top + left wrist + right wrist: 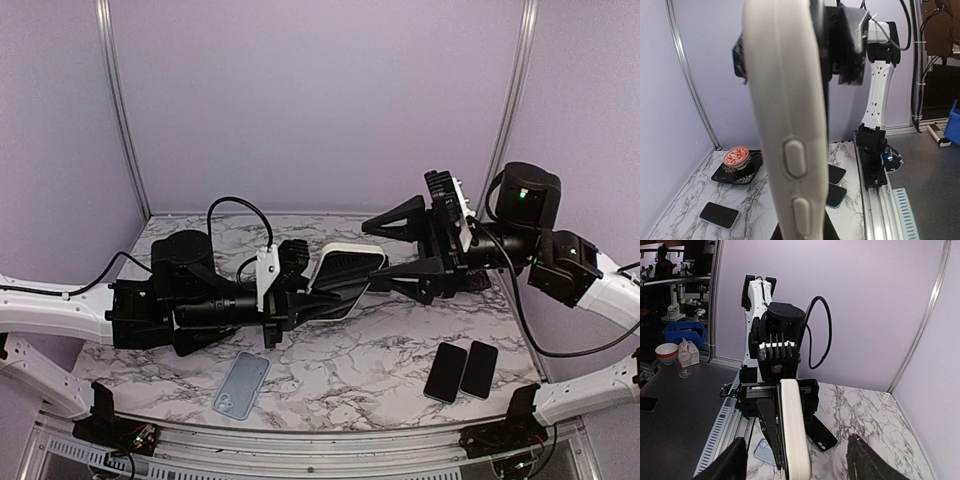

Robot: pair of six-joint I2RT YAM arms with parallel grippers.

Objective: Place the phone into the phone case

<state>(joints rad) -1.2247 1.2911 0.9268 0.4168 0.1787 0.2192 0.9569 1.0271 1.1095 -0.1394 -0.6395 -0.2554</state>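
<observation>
My left gripper (322, 290) is shut on a white phone case (345, 268), holding it on edge above the middle of the table. The case's side with two buttons fills the left wrist view (790, 130). A dark slab, which looks like the phone (347, 272), lies in the case's open face. My right gripper (392, 250) stands open just to the right of the case, one finger behind its far end and one in front. In the right wrist view the case (795, 435) stands between my spread fingertips (867, 462), touching neither.
A pale blue case (241, 384) lies near the front left. Two dark phones (445, 372) (479, 368) lie side by side at the front right. A black case (821, 434) rests under the held case. A red-patterned bowl (736, 156) sits on a black dish.
</observation>
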